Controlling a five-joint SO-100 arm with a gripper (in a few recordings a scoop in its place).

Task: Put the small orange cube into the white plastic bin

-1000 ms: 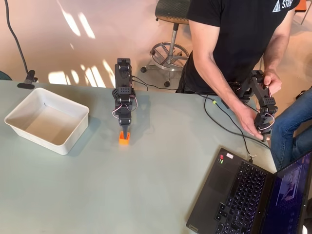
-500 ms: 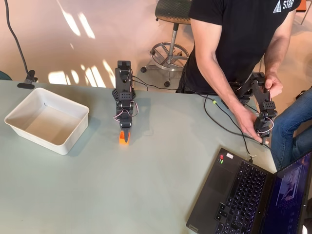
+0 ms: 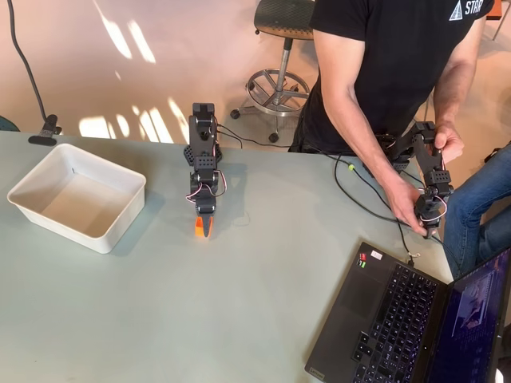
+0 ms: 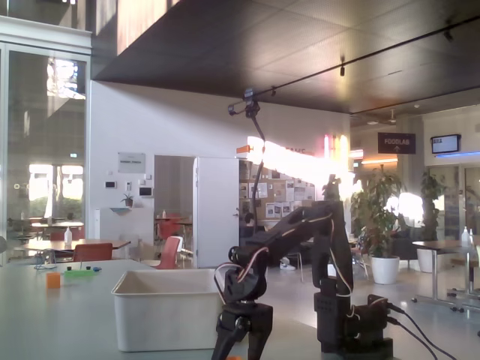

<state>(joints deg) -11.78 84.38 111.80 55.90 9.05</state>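
The small orange cube (image 3: 198, 228) rests on the pale green table, about a bin's width right of the white plastic bin (image 3: 76, 197). The black arm reaches down from the table's far edge, and its gripper (image 3: 205, 227) is lowered onto the cube and covers its right half from above. In the fixed view the gripper (image 4: 240, 346) points straight down at the bottom edge, its fingers (image 4: 259, 337) standing apart like an inverted V. A sliver of orange shows between them. Whether they press the cube I cannot tell. The bin (image 4: 168, 309) stands behind the gripper with nothing in it.
An open laptop (image 3: 415, 323) lies at the table's near right corner. A person stands behind the table's far right edge, and a cable (image 3: 359, 195) runs across the table there. In the fixed view a small orange block (image 4: 52, 280) and a green piece (image 4: 79, 274) sit far left.
The gripper has come down from just behind the cube onto it and now covers part of it. The cube and the bin have stayed in place.
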